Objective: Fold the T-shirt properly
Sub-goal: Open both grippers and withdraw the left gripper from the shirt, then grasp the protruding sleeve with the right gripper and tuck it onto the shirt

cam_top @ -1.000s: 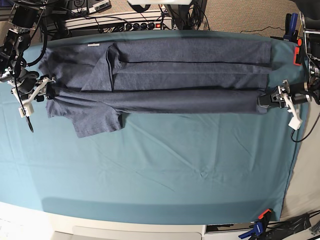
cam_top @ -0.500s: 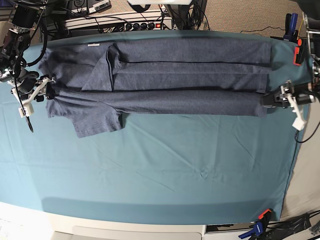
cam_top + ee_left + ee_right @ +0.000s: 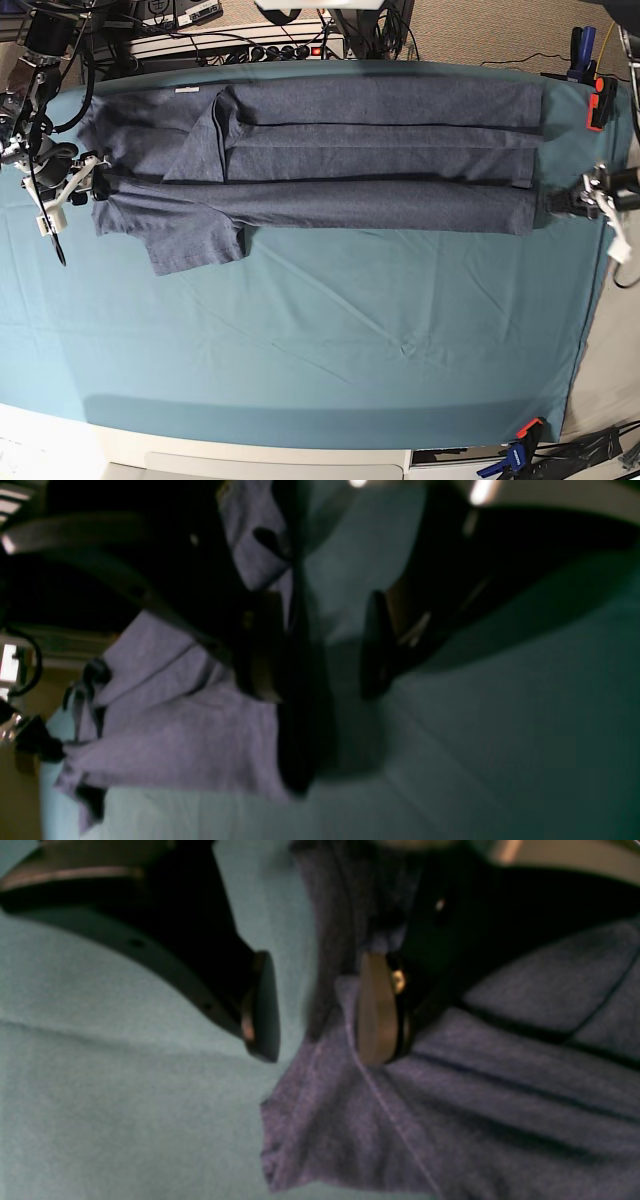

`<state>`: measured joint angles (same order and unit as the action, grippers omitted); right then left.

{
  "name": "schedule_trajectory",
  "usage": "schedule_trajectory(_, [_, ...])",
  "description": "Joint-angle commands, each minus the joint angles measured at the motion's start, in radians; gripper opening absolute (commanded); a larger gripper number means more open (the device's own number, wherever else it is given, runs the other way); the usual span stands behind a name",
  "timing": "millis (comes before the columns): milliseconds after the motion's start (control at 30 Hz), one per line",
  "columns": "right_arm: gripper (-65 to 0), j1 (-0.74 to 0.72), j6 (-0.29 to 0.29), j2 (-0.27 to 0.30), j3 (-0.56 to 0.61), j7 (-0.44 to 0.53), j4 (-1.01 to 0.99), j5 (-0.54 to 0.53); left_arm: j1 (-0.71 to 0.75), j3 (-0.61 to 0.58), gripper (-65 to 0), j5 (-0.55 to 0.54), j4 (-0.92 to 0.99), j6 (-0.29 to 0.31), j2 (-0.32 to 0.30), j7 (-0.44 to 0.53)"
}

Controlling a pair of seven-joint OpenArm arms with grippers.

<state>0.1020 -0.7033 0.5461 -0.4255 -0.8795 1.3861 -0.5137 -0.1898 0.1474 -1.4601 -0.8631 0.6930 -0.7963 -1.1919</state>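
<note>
Now — T-shirt [image 3: 330, 150] lettering hidden | left jaws spread, blurred, off cloth | right jaws spread over edge

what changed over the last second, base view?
The left gripper let go of the T-shirt hem end and backed off toward the table's edge; its jaws now stand open, clear of the cloth. The right gripper stayed at the shoulder end, jaws open, one finger hovering over the fabric. The folded shirt and the teal tablecloth look unchanged.
</note>
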Motion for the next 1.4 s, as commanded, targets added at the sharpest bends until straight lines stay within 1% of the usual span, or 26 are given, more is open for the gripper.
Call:
schedule_trajectory(0, [-38.0,-0.014,0.005,0.031,-0.014,0.031,0.014,-0.010,-0.018,0.031,-37.7,-0.023,-0.021,0.005,-0.048,0.010])
schedule_trajectory(233, [-38.0,-0.034,0.005,0.034,-0.016,0.064,0.014,-0.005,-0.018,0.148,-37.7,-0.023,-0.034,0.005,-0.120,0.011])
schedule_trajectory(367, [-38.0,-0.042,0.005,0.036,-0.029,0.064,0.015,0.044,-0.018,0.177,-37.7,-0.023,-0.034,0.005,-0.152,0.013])
schedule_trajectory(500, [-38.0,-0.042,0.005,0.036,-0.030,0.072,0.015,0.127,-0.018,0.180,-37.7,-0.023,-0.034,0.005,-0.159,0.013])
schedule_trajectory(567, [-38.0,-0.042,0.010,0.036,-0.030,0.101,0.015,0.162,-0.018,0.180,-37.7,-0.023,-0.034,0.005,-0.157,0.014])
schedule_trajectory(633, [-38.0,-0.042,0.032,0.036,-0.030,0.143,0.015,0.170,-0.018,0.179,-37.7,-0.023,-0.034,0.005,-0.154,0.014])
schedule_trajectory(667, [-38.0,-0.046,0.054,0.035,-0.030,0.148,0.015,0.158,-0.018,0.180,-37.7,-0.023,-0.034,0.005,-0.154,0.014])
schedule_trajectory(733, [-38.0,-0.061,0.100,0.035,-0.030,0.132,0.014,0.085,-0.018,0.180,-37.7,-0.023,-0.034,0.005,-0.154,0.014])
schedule_trajectory(800, [-37.9,-0.087,0.102,0.033,-0.030,0.109,0.014,-0.013,-0.018,0.179,-37.7,-0.023,-0.034,0.005,-0.154,0.014])
schedule_trajectory(867, [-37.9,-0.121,0.102,0.024,-0.030,0.104,0.014,-0.075,-0.018,0.179,-37.7,-0.023,-0.034,0.005,-0.154,0.014])
schedule_trajectory(967, [-37.9,-0.179,0.107,-0.005,-0.030,0.091,0.014,-0.129,-0.018,0.179,-37.7,-0.023,-0.034,0.005,-0.154,0.014])
schedule_trajectory(1033, [-37.9,-0.215,0.127,-0.034,-0.030,0.069,0.013,-0.156,-0.018,0.180,-37.7,-0.023,-0.034,0.005,-0.154,0.014])
schedule_trajectory(1067, [-37.9,-0.227,0.142,-0.051,-0.030,0.063,0.013,-0.160,-0.018,0.179,-37.7,-0.023,-0.034,0.005,-0.154,0.014])
schedule_trajectory(1233, [-37.9,-0.253,0.165,-0.162,-0.030,0.065,0.013,-0.158,-0.018,0.180,-37.7,-0.023,-0.034,0.005,-0.154,0.013])
schedule_trajectory(1267, [-37.9,-0.253,0.192,-0.184,-0.030,0.065,0.013,-0.144,-0.018,0.179,-37.7,-0.023,-0.034,0.005,-0.154,0.013])
schedule_trajectory(1333, [-37.9,-0.254,0.269,-0.225,-0.030,0.074,0.013,-0.082,-0.018,0.179,-37.7,-0.023,-0.034,0.005,-0.154,0.014])
schedule_trajectory(1367, [-37.9,-0.253,0.296,-0.241,-0.030,0.079,0.013,-0.059,-0.018,0.180,-37.7,-0.023,-0.034,0.005,-0.154,0.014])
